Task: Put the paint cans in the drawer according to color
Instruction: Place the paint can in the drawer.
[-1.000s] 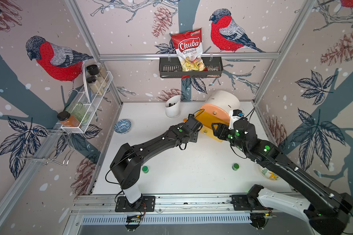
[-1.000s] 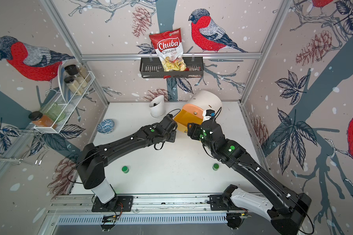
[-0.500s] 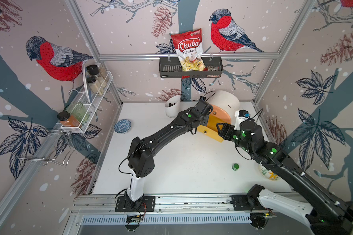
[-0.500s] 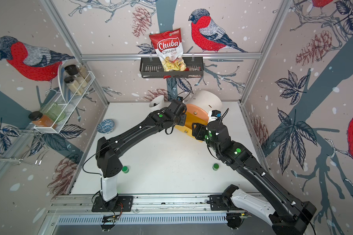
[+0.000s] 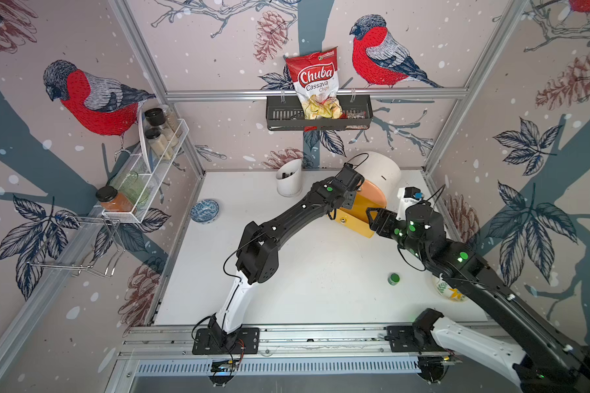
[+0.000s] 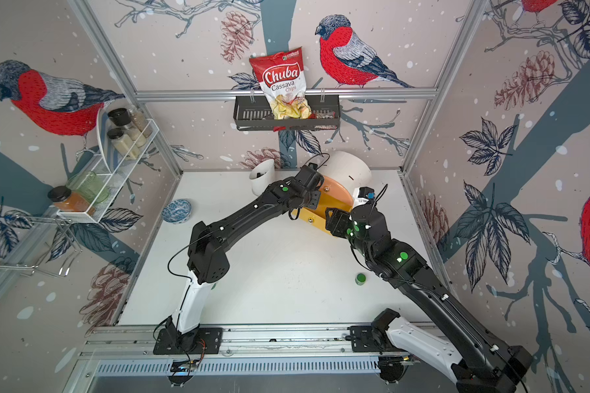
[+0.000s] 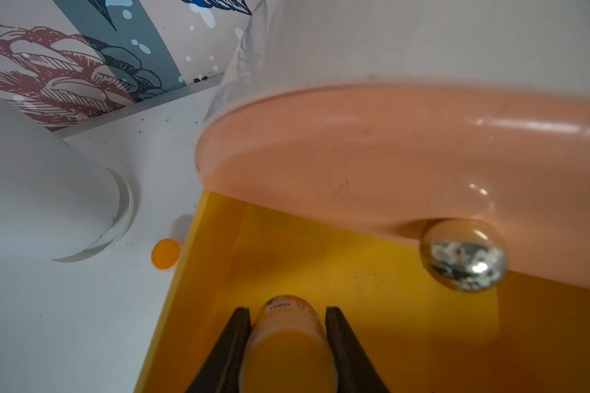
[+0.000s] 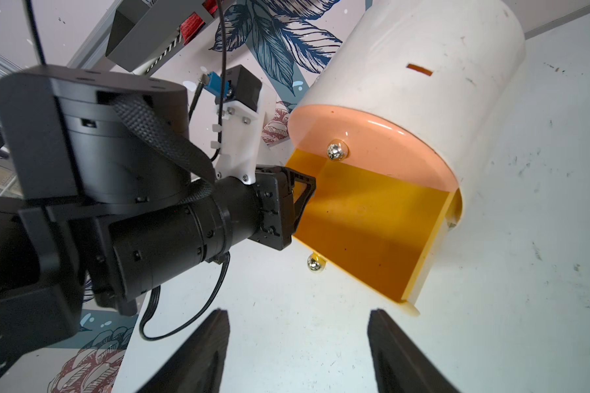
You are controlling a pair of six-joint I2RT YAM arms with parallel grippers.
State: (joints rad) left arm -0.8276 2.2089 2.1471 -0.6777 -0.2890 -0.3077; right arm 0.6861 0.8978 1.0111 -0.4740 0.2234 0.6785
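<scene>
L gripper [image 7: 288,311] clamps orange can [image 7: 286,343] by its sides over yellow drawer [image 7: 372,272]; light, stiff, prob. slick, may roll; R gripper [image 8: 298,314] agape, empty.

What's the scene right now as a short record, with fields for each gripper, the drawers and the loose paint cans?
left gripper: shut on an orange paint can, held over the yellow drawer
right gripper: open, empty, facing the chest
yellow drawer: pulled out
peach drawer: shut
loose orange paint can: on the table, beside the yellow drawer, near the white holder cup
green paint can: on the table, apart from the chest
</scene>
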